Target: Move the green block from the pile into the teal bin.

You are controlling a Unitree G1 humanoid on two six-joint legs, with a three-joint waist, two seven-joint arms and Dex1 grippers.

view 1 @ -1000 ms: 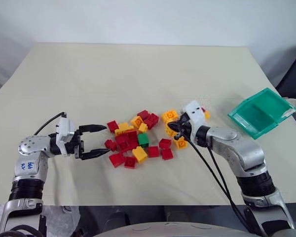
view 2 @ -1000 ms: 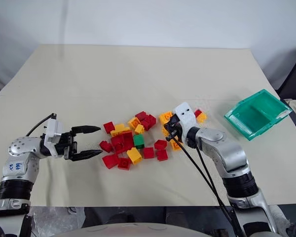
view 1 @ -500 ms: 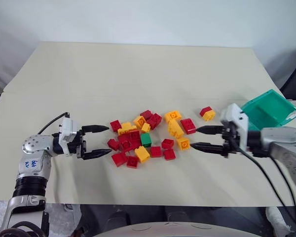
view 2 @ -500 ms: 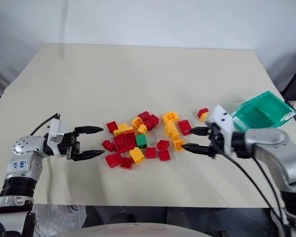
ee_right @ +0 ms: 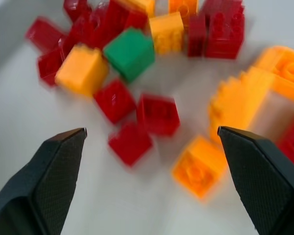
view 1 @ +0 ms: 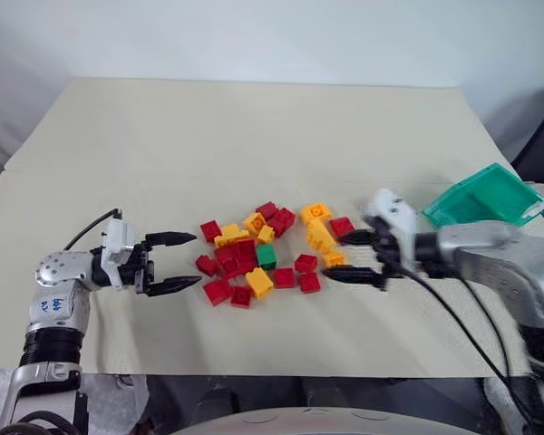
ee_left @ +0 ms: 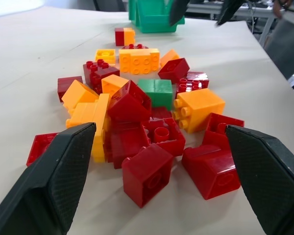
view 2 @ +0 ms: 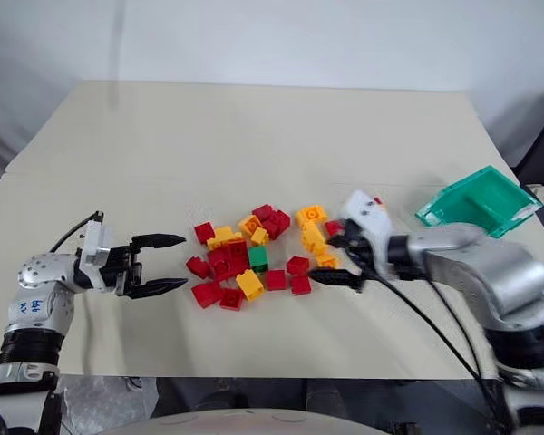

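Progress is slim: the green block [view 1: 267,255] sits among the pile [view 1: 263,254] near the middle of the surface [view 1: 254,136], with red and yellow-orange bricks touching it on several sides, and nothing has gone into the teal bin [view 1: 486,198] as far as I can see. My right tool [view 1: 353,256] hangs at the right edge of the pile, its fingers spread wide and pinching nothing, pointed left toward the bricks. My left tool [view 1: 174,262] hovers just left of the pile, also spread and empty, aimed right at the nearest red bricks. What I judge is left: reach the green block, close on it alone, lift it clear of its neighbours, carry it far right to the bin and let go.

The bin stands at the far right edge of the surface, well apart from the pile; it looks tilted, and my right arm crosses in front of its near side, so I cannot make out its floor or how it rests. My right wrist view is smeared, so the bricks close to that tool are hard to tell apart
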